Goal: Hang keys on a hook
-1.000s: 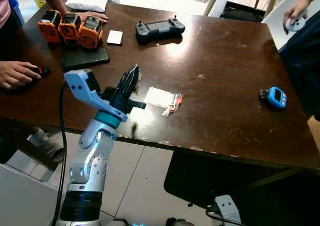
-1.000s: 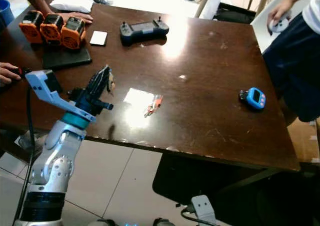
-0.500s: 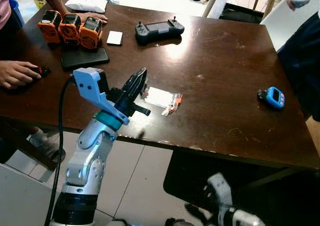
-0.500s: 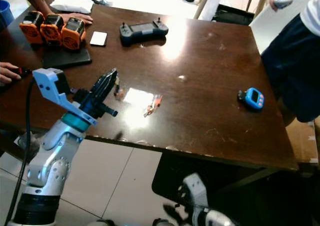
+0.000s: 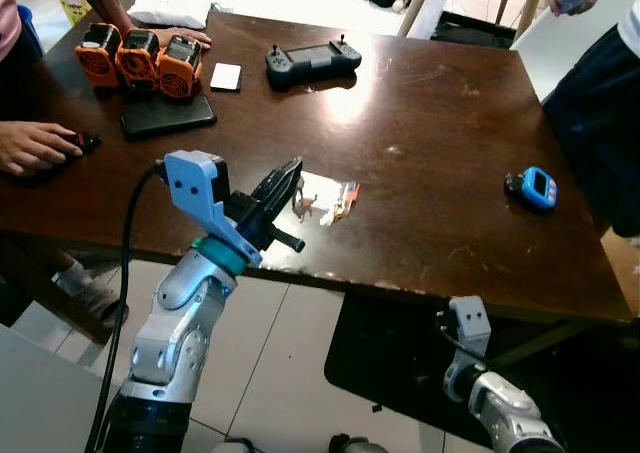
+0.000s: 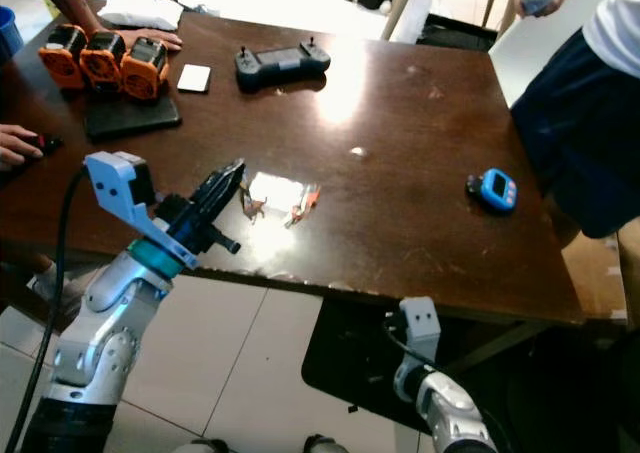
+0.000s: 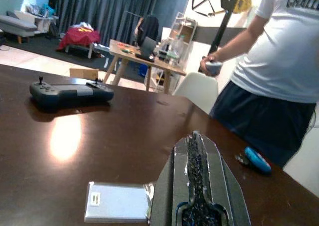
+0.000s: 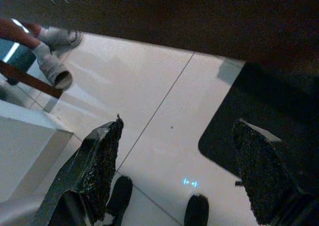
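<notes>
Keys [image 5: 322, 204], a small bunch, are hanging over the dark wooden table [image 5: 440, 123] from the left gripper [image 5: 289, 173], whose black fingers are pressing together on them; the right gripper [image 8: 174, 171] is hanging spread wide below.

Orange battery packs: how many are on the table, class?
3, side by side at the table's far left corner: outer pack, middle pack, inner pack, just behind the black tablet.
</notes>
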You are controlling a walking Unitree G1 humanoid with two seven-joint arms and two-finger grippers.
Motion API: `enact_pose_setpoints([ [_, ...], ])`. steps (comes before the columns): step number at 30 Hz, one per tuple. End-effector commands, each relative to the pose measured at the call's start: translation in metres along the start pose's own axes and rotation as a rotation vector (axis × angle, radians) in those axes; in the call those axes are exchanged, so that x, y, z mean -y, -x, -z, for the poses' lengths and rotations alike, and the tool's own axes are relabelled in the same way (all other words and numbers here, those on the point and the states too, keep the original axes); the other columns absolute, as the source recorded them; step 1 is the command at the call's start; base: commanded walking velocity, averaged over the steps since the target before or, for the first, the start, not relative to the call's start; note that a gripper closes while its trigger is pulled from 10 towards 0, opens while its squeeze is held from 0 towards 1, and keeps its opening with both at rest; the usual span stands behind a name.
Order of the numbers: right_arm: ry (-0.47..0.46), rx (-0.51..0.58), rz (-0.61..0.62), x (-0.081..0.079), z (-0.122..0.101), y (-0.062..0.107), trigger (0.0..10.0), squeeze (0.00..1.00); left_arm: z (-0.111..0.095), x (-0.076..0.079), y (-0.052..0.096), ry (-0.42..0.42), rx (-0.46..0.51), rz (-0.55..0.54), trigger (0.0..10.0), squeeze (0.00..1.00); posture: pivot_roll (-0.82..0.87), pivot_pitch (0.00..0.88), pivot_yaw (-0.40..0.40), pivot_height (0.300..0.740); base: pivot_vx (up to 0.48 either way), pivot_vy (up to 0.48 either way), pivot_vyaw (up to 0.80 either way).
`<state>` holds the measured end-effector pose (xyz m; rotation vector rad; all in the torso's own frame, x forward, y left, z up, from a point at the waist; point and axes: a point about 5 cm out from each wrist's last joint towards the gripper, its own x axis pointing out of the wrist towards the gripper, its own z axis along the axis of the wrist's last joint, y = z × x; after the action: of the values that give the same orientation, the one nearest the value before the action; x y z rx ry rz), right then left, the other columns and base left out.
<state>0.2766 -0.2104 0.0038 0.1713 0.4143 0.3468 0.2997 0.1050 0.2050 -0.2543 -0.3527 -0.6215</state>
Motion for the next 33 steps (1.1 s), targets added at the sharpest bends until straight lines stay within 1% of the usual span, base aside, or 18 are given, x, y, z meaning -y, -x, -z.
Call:
enact_pose_setpoints([
  [1,-0.03,0.001,0.018,0.002,0.006,0.004,10.0,0.0,0.002,0.004,0.003,0.001,-0.013,0.017,10.0,0.0,0.1,0.097,-0.01,0.74,-0.255,0.0,0.0],
  [5,-0.04,0.018,-0.001,-0.004,0.004,0.0,10.0,0.0,0.006,0.008,0.002,0.006,-0.024,0.035,10.0,0.0,0.09,0.1,-0.008,0.74,-0.257,0.0,0.0],
  [15,-0.034,0.048,0.0,-0.008,-0.003,-0.005,10.0,0.0,0.009,0.016,0.0,0.016,-0.031,0.067,10.0,0.0,0.09,0.104,-0.006,0.74,-0.26,0.0,0.0],
  [21,-0.025,0.068,-0.024,-0.012,-0.008,-0.009,10.0,0.0,0.011,0.017,0.0,0.016,-0.034,0.069,10.0,0.0,0.09,0.105,-0.009,0.74,-0.265,0.0,0.0],
  [33,-0.023,0.07,-0.039,-0.016,-0.01,-0.012,10.0,0.0,0.013,0.018,0.001,0.017,-0.038,0.07,10.0,0.0,0.09,0.108,-0.011,0.74,-0.303,0.0,0.0],
])
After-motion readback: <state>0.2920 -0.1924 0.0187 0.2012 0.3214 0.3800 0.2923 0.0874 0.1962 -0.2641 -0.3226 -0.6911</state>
